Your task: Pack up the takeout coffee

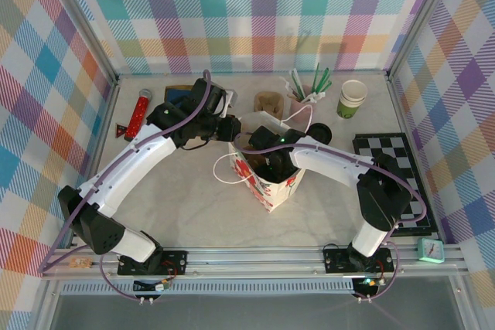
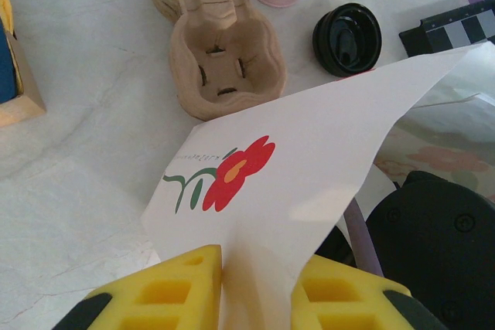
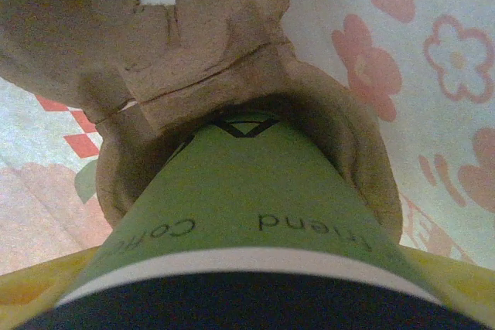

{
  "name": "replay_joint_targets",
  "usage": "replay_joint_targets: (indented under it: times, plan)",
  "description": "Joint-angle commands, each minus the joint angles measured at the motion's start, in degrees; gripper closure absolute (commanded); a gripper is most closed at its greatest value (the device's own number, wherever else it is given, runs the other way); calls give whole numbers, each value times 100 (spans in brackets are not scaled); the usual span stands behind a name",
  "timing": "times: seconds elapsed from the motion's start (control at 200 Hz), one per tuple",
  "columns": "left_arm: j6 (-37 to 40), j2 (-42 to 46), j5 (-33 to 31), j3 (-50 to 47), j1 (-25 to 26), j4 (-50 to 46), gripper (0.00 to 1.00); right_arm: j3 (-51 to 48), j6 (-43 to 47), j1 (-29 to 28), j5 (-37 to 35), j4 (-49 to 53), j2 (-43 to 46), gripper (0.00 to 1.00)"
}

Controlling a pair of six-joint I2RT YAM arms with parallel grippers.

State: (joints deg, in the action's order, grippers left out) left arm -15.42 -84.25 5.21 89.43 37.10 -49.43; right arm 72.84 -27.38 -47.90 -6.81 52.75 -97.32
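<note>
The takeout coffee [image 3: 240, 191], green with a white band and a black lid, stands with its base in a well of a brown pulp carrier [image 3: 155, 44] inside the flowered paper bag [image 1: 272, 188]. My right gripper [image 3: 247, 287] is shut on the cup near its lid, with yellow fingers [image 3: 35, 291] on either side. From above, the right gripper [image 1: 268, 161] reaches down into the bag's mouth and the cup is hidden. My left gripper [image 2: 255, 291] is shut on the bag's white edge [image 2: 309, 152], pinching it between yellow pads [image 2: 174, 287], at the bag's left rim [image 1: 232, 130].
Behind the bag on the table lie another pulp carrier [image 2: 224, 59], a loose black lid [image 2: 347, 38], a pink holder with straws [image 1: 305, 90] and a stack of green-and-white cups [image 1: 352, 100]. A chessboard [image 1: 394, 168] lies to the right, a red object [image 1: 139, 113] at the left.
</note>
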Motion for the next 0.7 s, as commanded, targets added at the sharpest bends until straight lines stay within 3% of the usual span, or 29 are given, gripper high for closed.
replay_joint_targets:
  times: [0.0,0.69]
  plan:
    - [-46,266,182,4,78,91,77,-133,75,44,-56,-63,-147,73]
    - [-62,295,168,-31,95,118,77,-264,22,44,-119,-230,-199,73]
